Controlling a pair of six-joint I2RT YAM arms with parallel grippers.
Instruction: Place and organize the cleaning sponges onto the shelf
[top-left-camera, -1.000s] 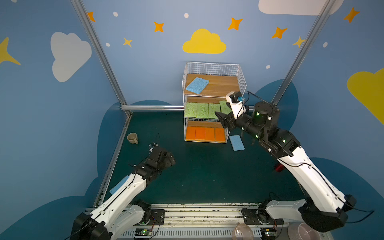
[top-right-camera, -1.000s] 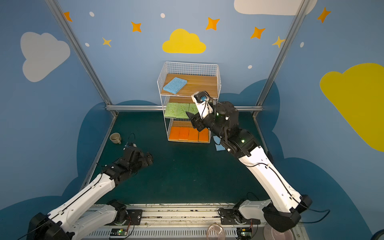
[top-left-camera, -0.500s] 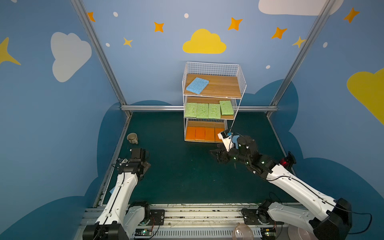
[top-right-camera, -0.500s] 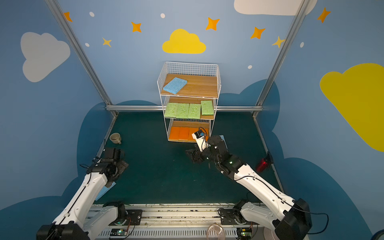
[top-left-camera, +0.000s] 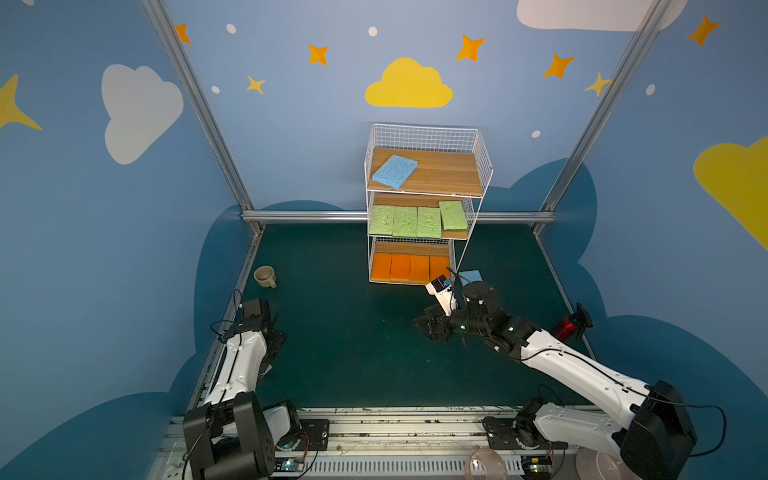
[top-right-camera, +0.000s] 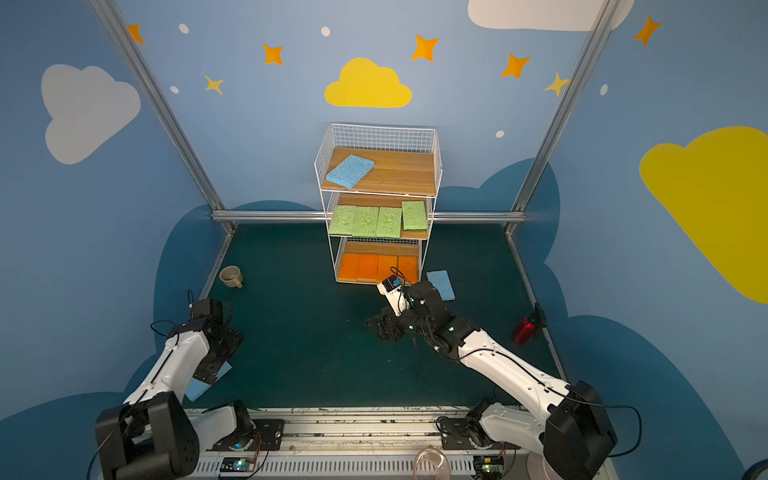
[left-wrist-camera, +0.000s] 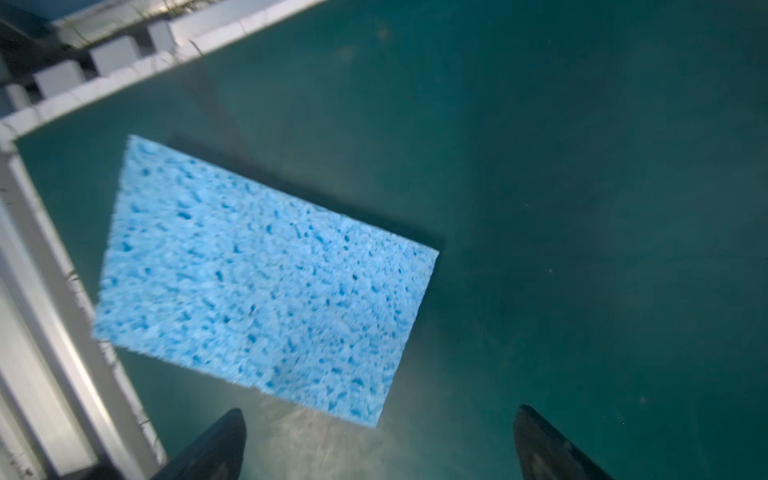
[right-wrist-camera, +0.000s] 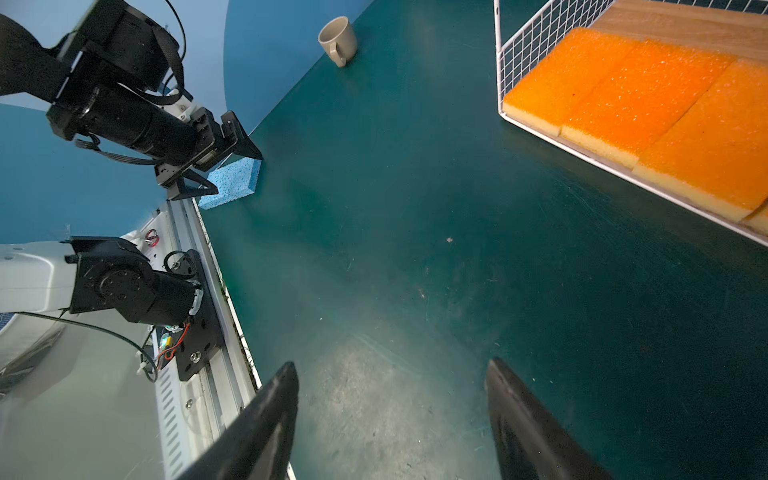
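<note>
Beneath spread, empty left fingers (left-wrist-camera: 212, 449): porous blue rectangular sponge (left-wrist-camera: 262, 278); right fingers (right-wrist-camera: 266, 415) parted, empty.

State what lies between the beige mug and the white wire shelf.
Only bare dark green tabletop separates beige mug from wire shelf, in both top views.
</note>
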